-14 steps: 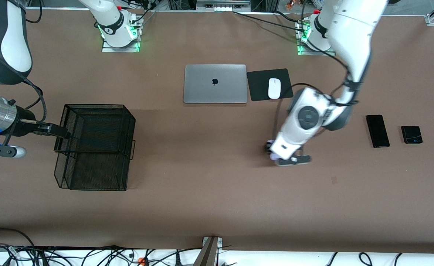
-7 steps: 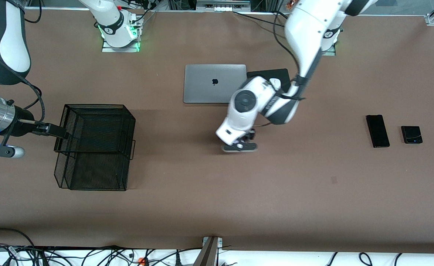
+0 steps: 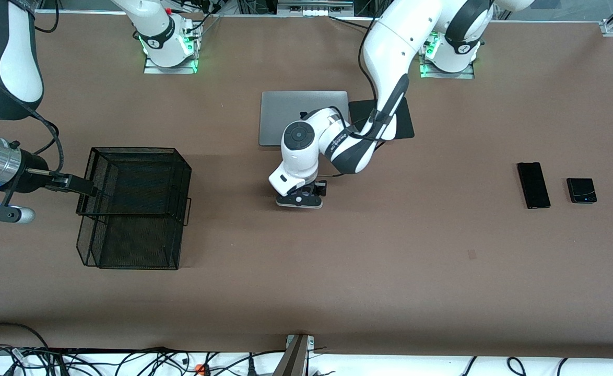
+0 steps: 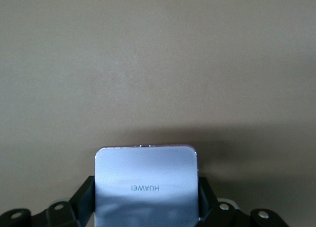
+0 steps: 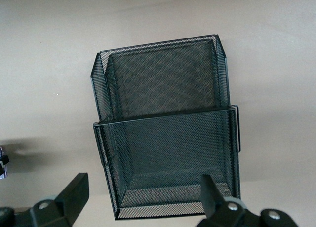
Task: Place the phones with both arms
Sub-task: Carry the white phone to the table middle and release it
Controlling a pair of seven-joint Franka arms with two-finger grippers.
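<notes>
swung well away from the two black phones since a second ago – left arm now reaching over bare table just in front of the laptop, toward the mesh basket's end. left gripper low over the table there, clenched on the pale lavender phone; in the left wrist view, phone pinched edge to edge between both fingers, flat face to the camera, brand lettering showing upside down.

long slim black phone and small squarish black phone lying flat side by side, apart, well off from the laptop toward the left arm's end and nearer the front camera than it. black mouse pad beside the laptop, partly covered by the left arm.

right arm waiting at the basket – right gripper released, fingers wide, hanging over the rim of the black mesh basket, which sits nearer the front camera than the laptop, toward the right arm's end. nothing between the right fingers but the basket's two mesh compartments below.
</notes>
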